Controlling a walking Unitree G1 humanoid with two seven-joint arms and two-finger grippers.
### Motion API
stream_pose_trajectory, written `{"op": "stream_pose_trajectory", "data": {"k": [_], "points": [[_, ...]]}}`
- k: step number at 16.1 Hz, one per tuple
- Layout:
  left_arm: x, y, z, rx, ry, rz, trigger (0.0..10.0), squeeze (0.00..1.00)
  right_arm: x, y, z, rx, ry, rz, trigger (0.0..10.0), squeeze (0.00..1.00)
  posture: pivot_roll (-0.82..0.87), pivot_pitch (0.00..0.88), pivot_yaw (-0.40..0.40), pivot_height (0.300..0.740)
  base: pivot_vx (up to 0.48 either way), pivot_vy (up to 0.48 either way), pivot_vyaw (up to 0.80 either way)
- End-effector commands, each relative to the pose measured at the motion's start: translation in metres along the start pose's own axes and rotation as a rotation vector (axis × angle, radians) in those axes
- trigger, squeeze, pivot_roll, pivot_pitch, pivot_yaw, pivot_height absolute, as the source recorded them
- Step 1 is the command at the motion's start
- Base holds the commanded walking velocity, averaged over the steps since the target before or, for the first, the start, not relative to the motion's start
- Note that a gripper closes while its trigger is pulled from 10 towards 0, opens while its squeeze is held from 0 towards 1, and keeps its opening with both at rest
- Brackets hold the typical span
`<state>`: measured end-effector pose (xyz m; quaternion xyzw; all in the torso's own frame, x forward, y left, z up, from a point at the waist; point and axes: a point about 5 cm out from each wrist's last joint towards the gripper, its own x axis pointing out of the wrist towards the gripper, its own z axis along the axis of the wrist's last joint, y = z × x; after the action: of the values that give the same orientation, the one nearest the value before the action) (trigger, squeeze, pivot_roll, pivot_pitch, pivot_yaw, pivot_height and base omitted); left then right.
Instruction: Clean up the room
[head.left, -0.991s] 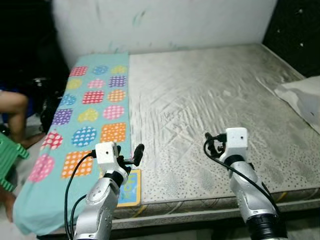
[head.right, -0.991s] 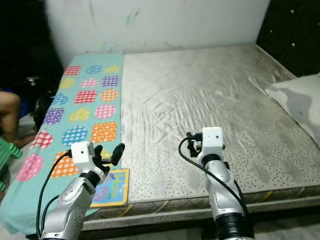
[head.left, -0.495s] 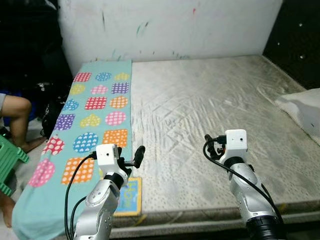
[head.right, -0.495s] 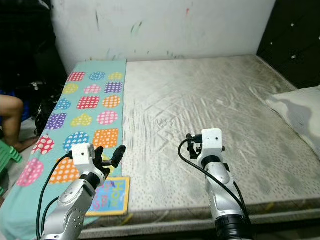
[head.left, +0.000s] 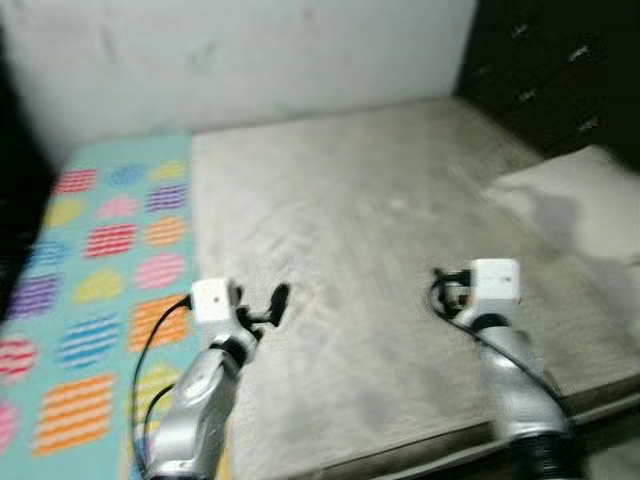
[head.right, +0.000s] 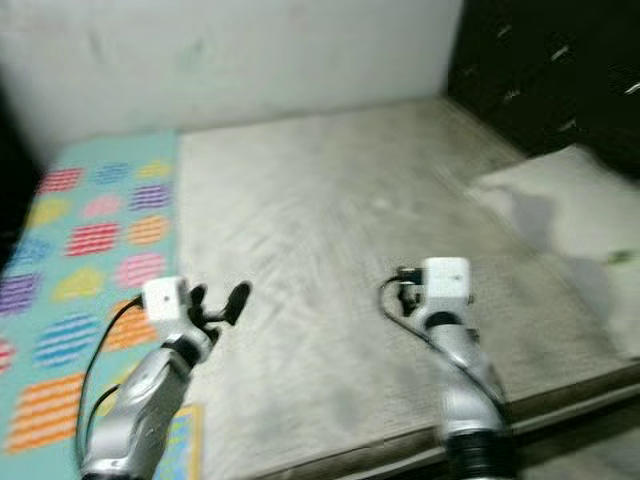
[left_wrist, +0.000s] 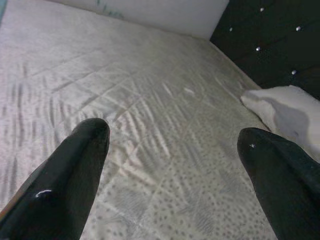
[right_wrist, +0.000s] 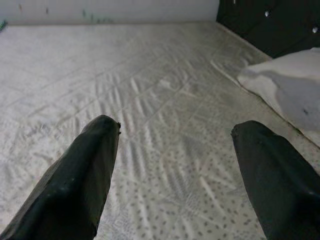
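Note:
A bare grey mattress (head.left: 350, 200) lies before me, blurred in the eye views. A teal mat (head.left: 100, 240) with colourful patches covers its left strip. A white pillow (head.left: 570, 195) rests on its right side, and the same pillow (right_wrist: 290, 82) is ahead of the right fingers. My left gripper (left_wrist: 175, 135) hovers open over the near part of the mattress, beside the mat's edge, with nothing between its fingers. My right gripper (right_wrist: 175, 130) is also open and empty, above the near right part of the mattress.
A white wall (head.left: 240, 60) runs behind the bed. A black tufted panel (head.left: 560, 70) stands at the back right, behind the pillow. The mattress's front edge (head.left: 420, 450) is just below my arms.
The whole view has swung right and blurred. The person's leg and the green stool have left the picture, and more of the pillow shows. Both arms keep their pose.

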<state>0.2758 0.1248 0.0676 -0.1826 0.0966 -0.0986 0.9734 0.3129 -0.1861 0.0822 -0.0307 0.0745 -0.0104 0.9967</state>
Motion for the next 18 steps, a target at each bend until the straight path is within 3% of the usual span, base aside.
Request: {"op": "stream_pose_trajectory", "data": {"k": [1, 11, 18], "points": [[-0.0024, 0.0049, -0.0015, -0.009, 0.005, 0.023, 10.0, 0.00, 0.0019, 0.0073, 0.0051, -0.005, -0.019, 0.025, 10.0, 0.00, -0.09, 0.000, 0.046, 0.740, 0.000, 0.000, 0.00], [-0.0012, 0.0033, -0.0030, -0.009, 0.010, 0.024, 10.0, 0.00, 0.0037, 0.0097, 0.0061, -0.009, -0.022, 0.044, 10.0, 0.00, -0.09, 0.000, 0.042, 0.740, 0.000, 0.462, 0.00], [-0.0016, 0.0040, -0.0022, -0.010, 0.007, 0.027, 10.0, 0.00, 0.0027, 0.0135, 0.0033, -0.008, -0.012, 0.059, 10.0, 0.00, -0.09, 0.000, 0.045, 0.740, 0.000, 0.069, 0.00]]}}
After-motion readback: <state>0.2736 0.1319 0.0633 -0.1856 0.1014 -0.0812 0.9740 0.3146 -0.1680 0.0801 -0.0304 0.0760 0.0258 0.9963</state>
